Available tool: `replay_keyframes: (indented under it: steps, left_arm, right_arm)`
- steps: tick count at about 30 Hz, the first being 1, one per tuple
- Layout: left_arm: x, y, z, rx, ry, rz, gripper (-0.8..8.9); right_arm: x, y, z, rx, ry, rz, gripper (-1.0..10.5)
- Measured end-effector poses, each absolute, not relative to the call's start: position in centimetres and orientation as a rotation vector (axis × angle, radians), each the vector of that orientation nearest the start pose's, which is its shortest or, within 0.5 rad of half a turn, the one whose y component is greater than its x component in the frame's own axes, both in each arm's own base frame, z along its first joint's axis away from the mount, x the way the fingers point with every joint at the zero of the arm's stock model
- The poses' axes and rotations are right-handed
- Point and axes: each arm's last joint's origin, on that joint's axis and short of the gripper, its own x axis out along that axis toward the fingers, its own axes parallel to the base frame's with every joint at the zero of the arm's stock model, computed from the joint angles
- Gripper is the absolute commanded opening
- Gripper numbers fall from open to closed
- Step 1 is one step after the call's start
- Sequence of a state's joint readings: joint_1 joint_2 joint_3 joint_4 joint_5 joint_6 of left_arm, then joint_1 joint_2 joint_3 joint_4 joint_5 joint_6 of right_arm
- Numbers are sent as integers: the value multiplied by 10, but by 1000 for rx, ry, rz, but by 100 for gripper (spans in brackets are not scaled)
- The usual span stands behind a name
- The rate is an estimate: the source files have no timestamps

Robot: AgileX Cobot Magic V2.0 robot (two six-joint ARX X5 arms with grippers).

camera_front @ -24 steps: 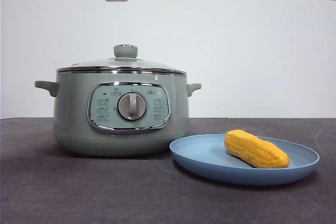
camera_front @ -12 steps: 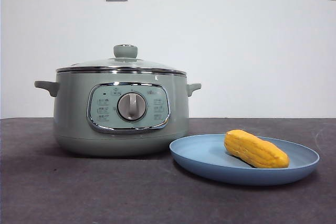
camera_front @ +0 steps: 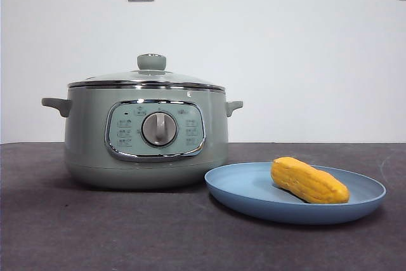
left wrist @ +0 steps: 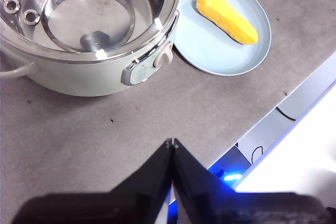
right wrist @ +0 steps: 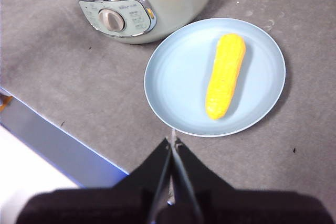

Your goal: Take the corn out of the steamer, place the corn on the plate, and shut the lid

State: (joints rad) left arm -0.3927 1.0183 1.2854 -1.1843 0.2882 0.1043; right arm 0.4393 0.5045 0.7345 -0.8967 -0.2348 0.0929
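Grey matting carries the yellow-orange corn cob (right wrist: 225, 76), laid lengthwise on the round light-blue plate (right wrist: 173, 77) beside the glass-lidded sage-green steamer (camera_front: 147, 136), nearer the closed, empty right gripper (right wrist: 171, 141) than the likewise closed left gripper (left wrist: 171, 142).

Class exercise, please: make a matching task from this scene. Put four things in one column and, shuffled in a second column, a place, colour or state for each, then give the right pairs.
Column 1
1. corn
2. lid
3. plate
4. left claw

Column 2
A. light blue, on the table beside the steamer
B. shut, holding nothing
C. lying on the plate
D. seated on the steamer, knob on top

Pairs: 1-C, 2-D, 3-A, 4-B
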Motion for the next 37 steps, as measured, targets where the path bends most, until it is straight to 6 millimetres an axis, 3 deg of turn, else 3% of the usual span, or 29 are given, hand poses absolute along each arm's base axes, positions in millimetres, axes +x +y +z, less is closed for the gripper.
replay_keyframes:
  steps: [3,6,11,15,21,28,32,37]
  left_arm:
    - [145,-70,376,153,881,-680,-3]
    - [149,-69,385,188,743,-657,-3]
    - [142,-49,418,226,293,-570,-3]
    - [128,-31,420,237,16,-463,-3]
    - [110,-11,365,265,-148,-274,-3]
    - [102,-4,271,255,-38,-211,-3]
    - [100,-4,233,248,2,-215,-3]
    - [98,-4,201,226,40,-194,-3]
  right_arm:
    - [78,44,286,17,705,616,1]
    - [78,44,286,17,705,616,1]
    - [78,44,286,17,705,616,1]
    - [78,44,286,17,705,616,1]
    - [78,44,286,17,705,616,1]
    - [78,44,286,17,705,616,1]
    - [78,44,286,17,705,616,1]
    - [78,44,286,17,705,616,2]
